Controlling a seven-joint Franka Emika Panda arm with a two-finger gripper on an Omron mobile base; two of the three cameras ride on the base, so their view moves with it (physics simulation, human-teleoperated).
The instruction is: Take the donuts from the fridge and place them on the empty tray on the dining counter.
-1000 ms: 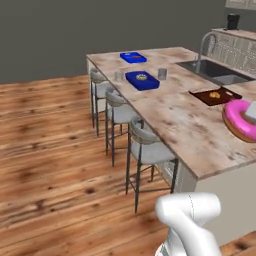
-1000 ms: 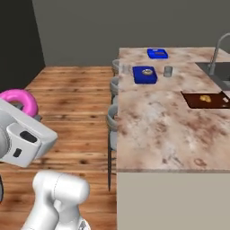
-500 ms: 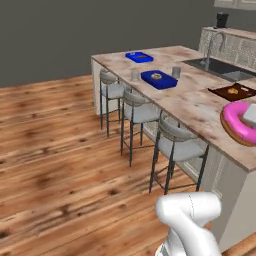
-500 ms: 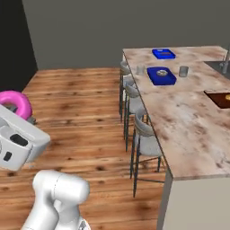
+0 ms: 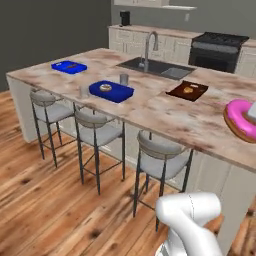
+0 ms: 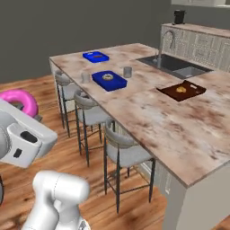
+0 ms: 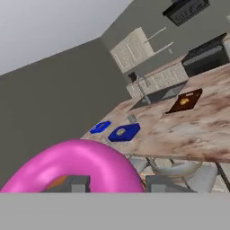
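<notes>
My gripper [image 7: 117, 185] is shut on the pink-iced donut [image 7: 76, 165], which bulges between the two dark fingertips [image 7: 72, 183]. That donut [image 5: 241, 120] hangs at the right edge of the left base view, over the near end of the dining counter [image 5: 165, 112], and at the left of the right base view [image 6: 20, 100], beside the counter. The deep blue tray [image 5: 112, 91] on the counter holds a pale ring donut [image 5: 105, 88]; the same tray [image 6: 110, 80] appears from the right. The fridge is out of view.
A flatter blue tray [image 5: 69, 66] lies at the counter's far left end. A dark brown tray [image 5: 187, 90] sits near the sink [image 5: 155, 67] with its faucet. Two glasses [image 5: 124, 79] flank the deep tray. Grey stools [image 5: 160, 160] line the near edge over wood floor.
The whole picture has shifted as the base moved, so the counter now stretches across both base views. The pink donut stays in the shut gripper.
</notes>
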